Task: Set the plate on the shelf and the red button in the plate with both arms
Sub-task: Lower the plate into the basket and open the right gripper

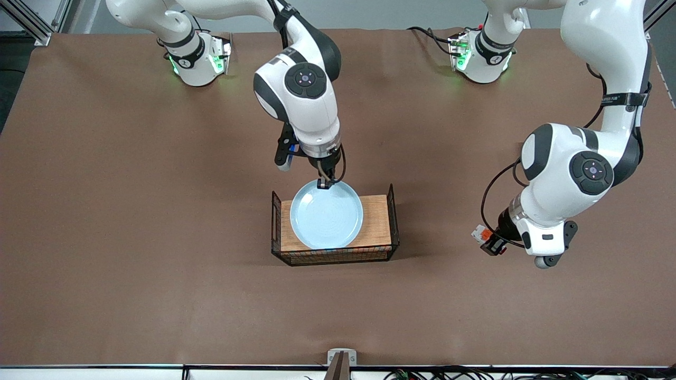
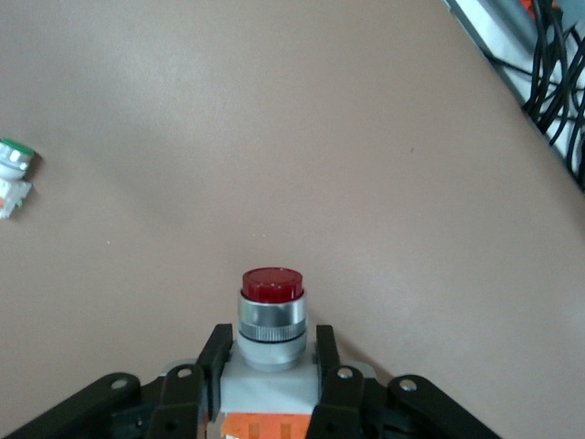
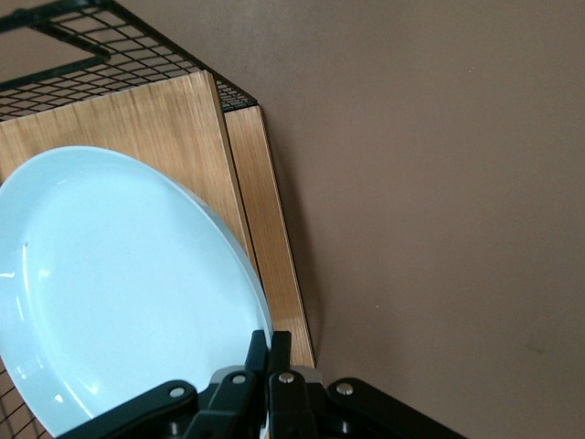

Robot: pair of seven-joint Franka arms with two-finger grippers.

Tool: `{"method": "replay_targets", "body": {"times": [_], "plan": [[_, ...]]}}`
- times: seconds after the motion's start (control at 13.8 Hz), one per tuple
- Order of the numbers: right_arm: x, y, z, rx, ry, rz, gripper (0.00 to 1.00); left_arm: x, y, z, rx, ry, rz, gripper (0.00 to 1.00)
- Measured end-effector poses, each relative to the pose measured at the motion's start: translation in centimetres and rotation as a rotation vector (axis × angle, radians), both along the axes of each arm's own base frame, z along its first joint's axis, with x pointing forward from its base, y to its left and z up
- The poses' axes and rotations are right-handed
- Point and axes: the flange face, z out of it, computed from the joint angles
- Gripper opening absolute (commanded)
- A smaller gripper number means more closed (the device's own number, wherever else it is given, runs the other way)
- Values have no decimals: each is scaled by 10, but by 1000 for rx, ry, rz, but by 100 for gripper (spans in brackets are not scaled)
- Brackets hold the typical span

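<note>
The pale blue plate (image 1: 326, 215) (image 3: 119, 283) is over the wooden board of a wire-sided tray (image 1: 377, 221) at the table's middle. My right gripper (image 1: 323, 182) (image 3: 270, 346) is shut on the plate's rim at the edge toward the robots' bases, one finger inside the rim and one outside. Whether the plate rests on the board I cannot tell. The red button (image 1: 480, 233) (image 2: 271, 315) has a white body, an orange block, a metal collar and a dark red cap. My left gripper (image 1: 491, 243) (image 2: 271, 355) is shut on its white body, above bare table toward the left arm's end.
The tray's black wire mesh walls (image 3: 91, 55) rise at its two short ends and along its edge nearest the front camera. A small green-capped button unit (image 2: 14, 166) lies on the brown table in the left wrist view. Cables hang past the table edge (image 2: 558, 82).
</note>
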Motion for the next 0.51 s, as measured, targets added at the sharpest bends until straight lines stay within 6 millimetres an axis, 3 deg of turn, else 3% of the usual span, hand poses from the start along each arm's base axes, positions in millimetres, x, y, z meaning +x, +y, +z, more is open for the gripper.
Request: {"method": "replay_targets", "body": {"times": [0.36, 0.51], "plan": [[-3, 9, -18, -16, -6, 4, 2, 1, -11, 9, -31, 1, 54, 26], [-2, 10, -22, -19, -4, 3, 12, 0, -10, 9, -30, 7, 57, 26]]}}
